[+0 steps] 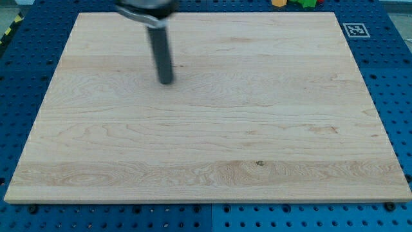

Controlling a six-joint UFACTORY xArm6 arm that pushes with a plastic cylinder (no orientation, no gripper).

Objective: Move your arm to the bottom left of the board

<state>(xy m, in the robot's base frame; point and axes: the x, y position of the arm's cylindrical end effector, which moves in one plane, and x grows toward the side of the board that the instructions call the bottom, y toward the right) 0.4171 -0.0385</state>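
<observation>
Pincer-less, my tip (pixel 165 81) is resting on the wooden board (pixel 206 148) in the upper left of the frame, rod upright. Yellow block (pixel 279 2) and green block (pixel 306 2) are sitting at the top edge, well apart from it. Printed square marker (pixel 355 29) is lying at upper right, unreadable.

No readable text, numbers or brand names anywhere. One sign only — a black-and-white square marker (pixel 355 29) printed on a white tag, at the board's (pixel 212 142) top right corner — coded pattern, not legible as characters.
</observation>
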